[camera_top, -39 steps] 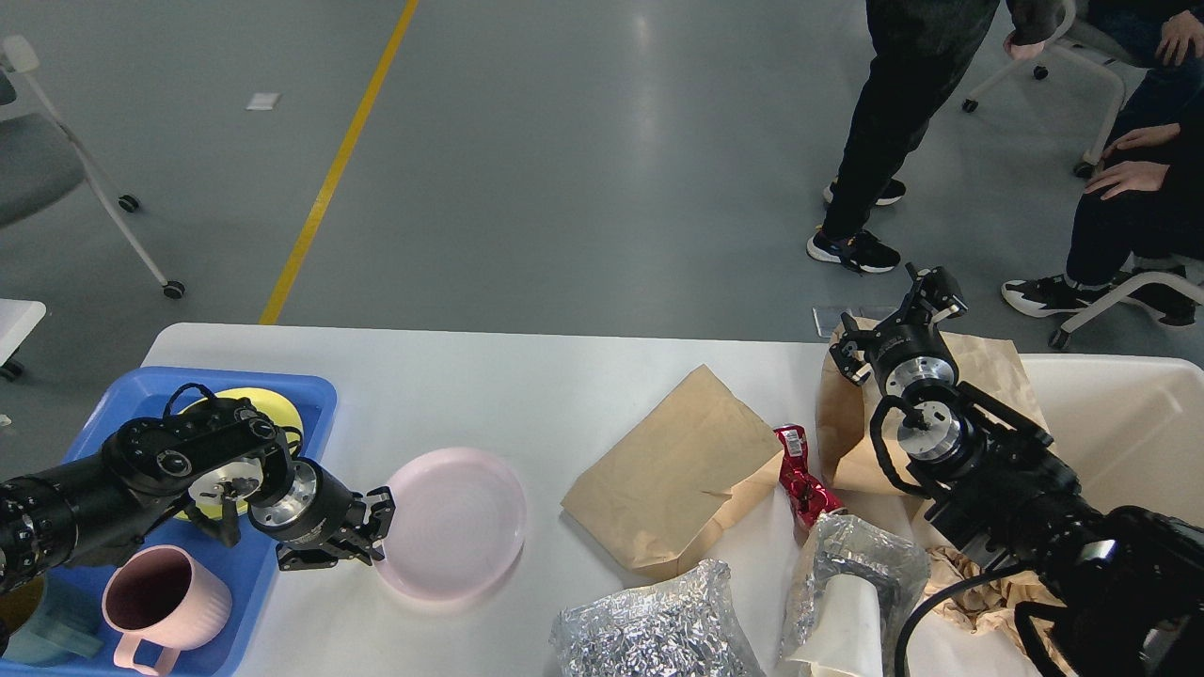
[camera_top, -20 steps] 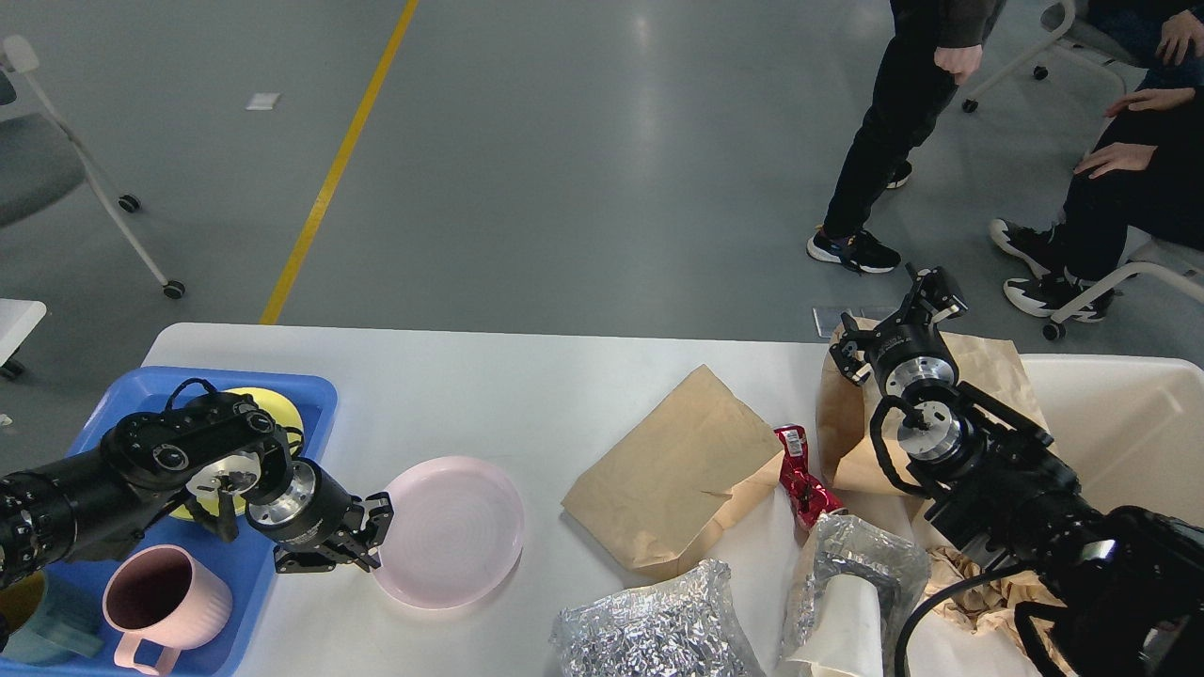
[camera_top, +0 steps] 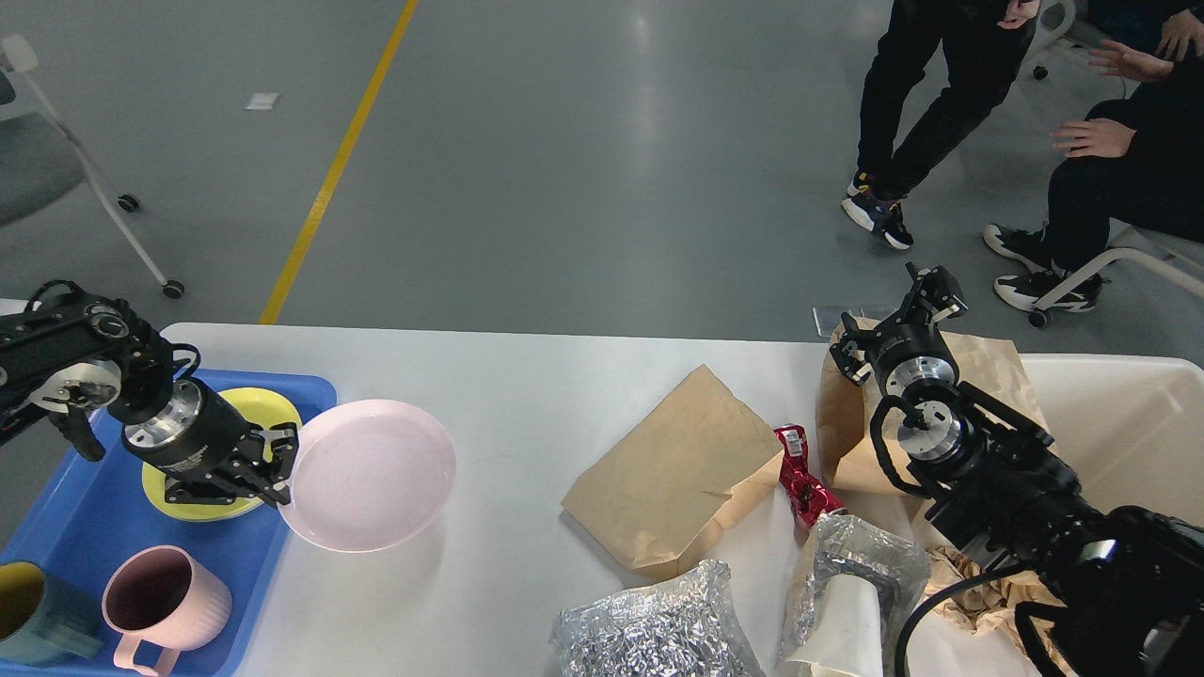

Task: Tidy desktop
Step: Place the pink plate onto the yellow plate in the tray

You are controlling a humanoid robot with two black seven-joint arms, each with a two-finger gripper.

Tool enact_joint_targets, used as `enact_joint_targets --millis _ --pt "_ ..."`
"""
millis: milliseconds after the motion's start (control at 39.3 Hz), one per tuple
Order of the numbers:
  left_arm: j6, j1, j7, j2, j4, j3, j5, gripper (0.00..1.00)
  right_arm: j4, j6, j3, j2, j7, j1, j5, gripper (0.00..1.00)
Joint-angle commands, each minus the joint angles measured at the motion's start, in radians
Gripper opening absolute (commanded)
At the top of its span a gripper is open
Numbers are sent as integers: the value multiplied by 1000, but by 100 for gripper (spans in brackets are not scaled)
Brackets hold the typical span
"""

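- The large smooth white rectangular surface with rounded corners fills the lower half of the head view and carries every item listed below.
- The left hand is clenched on the left rim of a round pale pink plastic plate. The plate is tilted and overlaps the right wall of the blue plastic tray.
- The tray stands at the surface's left end. It contains a round yellow plate directly beside the left hand, a ribbed pink mug and a teal mug.
- The right hand is above a standing brown paper bag at the far right edge; its open or closed state cannot be determined.
- A flat brown paper bag lies at centre, with a crumpled red foil wrapper just beside it.
- Two crumpled aluminium foil bundles lie at the near edge.
- A cream-white rectangular bin sits at the right end.
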Motion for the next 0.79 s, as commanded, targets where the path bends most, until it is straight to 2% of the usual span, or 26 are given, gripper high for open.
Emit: enact_joint_targets --millis 0,127,229,357,535,764 --pt "-34 -80 2 85 -17 67 -22 0 0 0 0 0 0 0 0 100" --pt "-30 -140 -6 157 3 164 -25 0 0 1 0 0 2 0 0 100" --pt "-28 -171 -9 168 39 233 -22 0 0 0 0 0 0 0 0 100" --pt "-30 -180 -14 165 163 273 -9 1 0 0 0 0 0 0 0 100" --pt "-31 -156 -14 123 310 258 4 0 0 1 0 0 0 0 0 100" --pt "-28 41 -11 16 459 43 26 0 0 0 0 0 0 0 0 100"
